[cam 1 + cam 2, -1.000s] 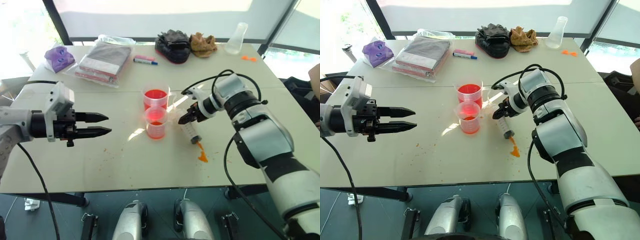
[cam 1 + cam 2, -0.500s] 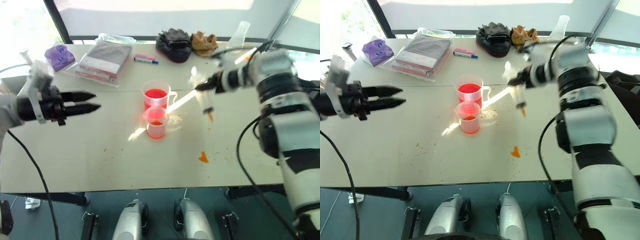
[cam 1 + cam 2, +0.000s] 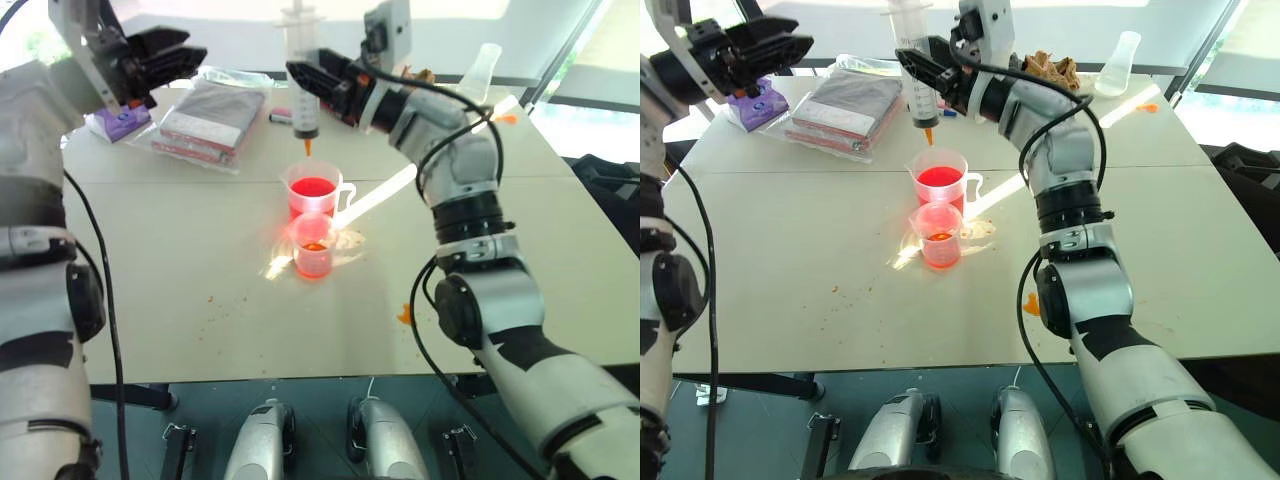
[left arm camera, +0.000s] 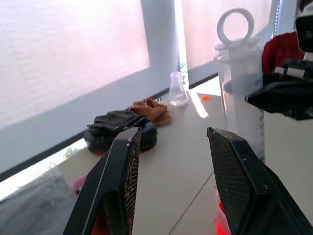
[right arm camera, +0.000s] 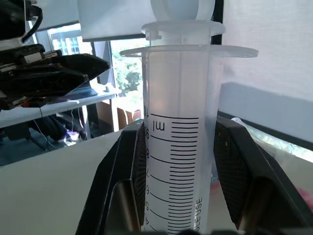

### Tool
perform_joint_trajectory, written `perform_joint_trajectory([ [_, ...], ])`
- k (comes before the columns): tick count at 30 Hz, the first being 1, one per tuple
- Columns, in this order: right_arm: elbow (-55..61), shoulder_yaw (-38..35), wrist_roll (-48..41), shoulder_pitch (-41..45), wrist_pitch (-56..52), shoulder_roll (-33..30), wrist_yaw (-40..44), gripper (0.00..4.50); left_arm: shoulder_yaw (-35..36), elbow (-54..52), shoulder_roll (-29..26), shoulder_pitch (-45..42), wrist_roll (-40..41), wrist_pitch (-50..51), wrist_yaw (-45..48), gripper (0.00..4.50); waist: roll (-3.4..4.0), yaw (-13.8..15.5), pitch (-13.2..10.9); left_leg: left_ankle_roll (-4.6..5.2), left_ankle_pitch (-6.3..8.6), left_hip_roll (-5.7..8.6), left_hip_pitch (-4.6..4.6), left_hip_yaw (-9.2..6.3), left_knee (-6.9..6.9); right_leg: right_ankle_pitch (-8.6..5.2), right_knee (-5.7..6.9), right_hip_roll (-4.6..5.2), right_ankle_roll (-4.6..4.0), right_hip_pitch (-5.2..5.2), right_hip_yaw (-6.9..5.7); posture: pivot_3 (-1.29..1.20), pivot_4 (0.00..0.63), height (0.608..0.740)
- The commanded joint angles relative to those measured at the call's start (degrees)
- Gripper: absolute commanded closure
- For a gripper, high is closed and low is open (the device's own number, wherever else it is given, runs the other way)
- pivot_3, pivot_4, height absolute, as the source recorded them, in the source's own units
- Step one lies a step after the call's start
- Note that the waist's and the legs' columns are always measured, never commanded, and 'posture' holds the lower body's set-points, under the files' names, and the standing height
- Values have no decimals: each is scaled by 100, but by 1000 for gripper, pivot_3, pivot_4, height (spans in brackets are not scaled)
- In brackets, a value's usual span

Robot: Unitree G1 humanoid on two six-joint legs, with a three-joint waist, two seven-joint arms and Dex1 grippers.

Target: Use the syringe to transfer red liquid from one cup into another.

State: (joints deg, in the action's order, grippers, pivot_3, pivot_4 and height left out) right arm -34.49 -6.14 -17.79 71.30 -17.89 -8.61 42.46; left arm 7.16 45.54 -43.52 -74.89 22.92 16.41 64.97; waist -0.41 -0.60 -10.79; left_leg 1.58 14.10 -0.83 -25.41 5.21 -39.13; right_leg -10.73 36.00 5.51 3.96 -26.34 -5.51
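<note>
right gripper [image 3: 305, 78] clamps the upright syringe [image 3: 301, 75] above the beaker [image 3: 315, 190]; left gripper [image 3: 165, 55] gapes empty.

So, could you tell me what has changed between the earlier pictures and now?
The right gripper, shut on the syringe, lifted it off the table and now holds it upright, nozzle above the larger cup. The left gripper, open, rose too. Both cups, including the smaller cup, stayed put.
</note>
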Motion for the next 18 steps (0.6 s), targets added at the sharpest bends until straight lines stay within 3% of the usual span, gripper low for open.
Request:
perform_joint_trajectory([
  [1, 288, -29, -59, -160, 288, 62, -95, 3044, -31, 464, 159, -397, -249, -490, 183, 2246, 0, -4, 0, 2, 1, 3, 0, 0, -2, 0, 0, 4, 1, 1, 0, 0, 150, 740],
  [18, 1260, 327, -239, -852, -320, 323, -208, 3044, 1, 1463, 1235, -1093, -696, -1194, 380, 2246, -4, -55, -4, 9, 5, -1, 1, -17, -1, 0, 11, 2, 4, -8, 2, 0, 150, 740],
])
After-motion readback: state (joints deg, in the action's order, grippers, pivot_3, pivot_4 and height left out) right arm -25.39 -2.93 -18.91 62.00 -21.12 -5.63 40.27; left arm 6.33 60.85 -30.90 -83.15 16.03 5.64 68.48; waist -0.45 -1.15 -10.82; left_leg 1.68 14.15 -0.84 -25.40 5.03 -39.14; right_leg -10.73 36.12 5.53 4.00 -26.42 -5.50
